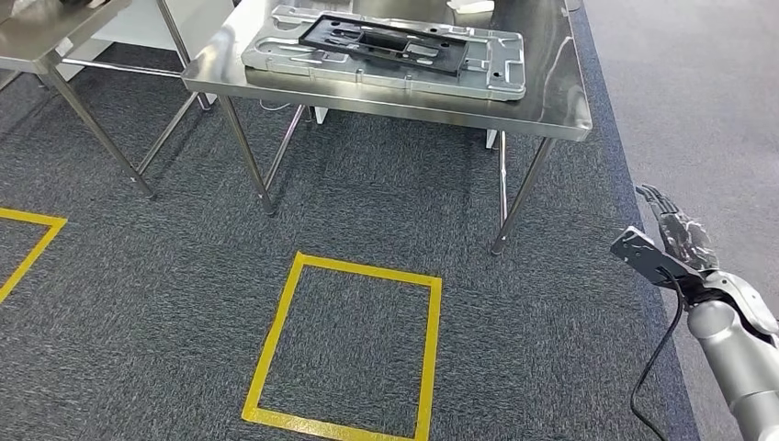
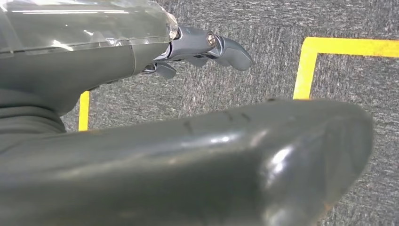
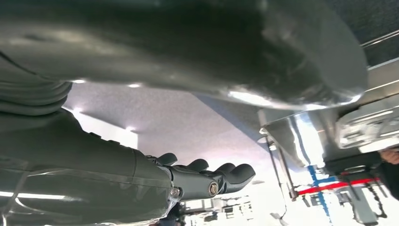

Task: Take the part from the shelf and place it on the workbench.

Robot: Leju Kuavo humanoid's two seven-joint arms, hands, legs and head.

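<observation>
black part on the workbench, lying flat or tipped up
Lying flat: the black part rests level on the grey metal fixture plate atop the steel workbench, with no edge raised.

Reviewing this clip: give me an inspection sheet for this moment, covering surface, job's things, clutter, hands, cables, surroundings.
Surface: steel workbench, shiny, on thin legs.
Job's things: grey metal part lies flat on the workbench, a black plate on top of it.
Clutter: a white item at the bench's far edge, too cut off to identify.
Hands: right hand raised beside the bench, holding nothing; left hand over the carpet, holding nothing.
Cables: black cable hangs from the right wrist.
Surroundings: dark carpet, yellow tape square, second steel table to the left.
</observation>
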